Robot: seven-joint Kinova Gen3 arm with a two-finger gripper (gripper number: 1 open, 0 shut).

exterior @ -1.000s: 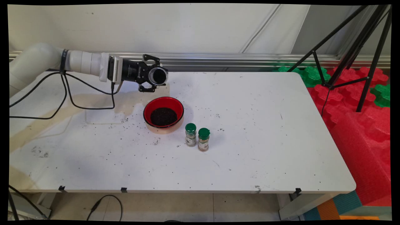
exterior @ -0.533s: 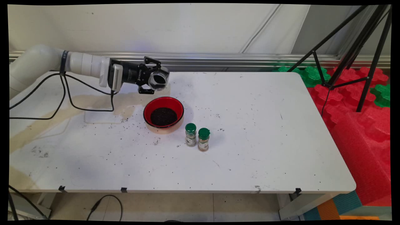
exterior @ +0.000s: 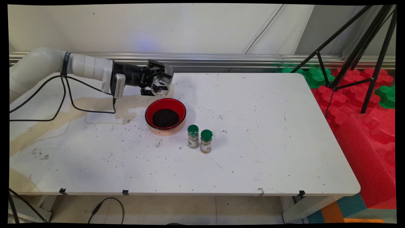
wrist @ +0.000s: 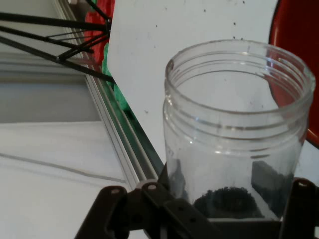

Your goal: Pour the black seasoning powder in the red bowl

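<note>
Taking the red bowl (exterior: 165, 117) as landmark: nearest the camera, just right of and in front of it, two small green-capped spice jars (exterior: 199, 138) are standing upright side by side on the white bench (exterior: 253, 142). Dark crumbs are lying scattered on the bench around the bowl, mostly to its left. The bowl itself is holding a heap of dark grains. Just behind it and raised above the bench, the hand (exterior: 157, 83) is gripping a clear plastic jar (wrist: 234, 129), fingers closed on its sides. The jar is looking nearly empty, with only a small dark residue at its bottom, so the contents appear to be mostly in the bowl already.
</note>
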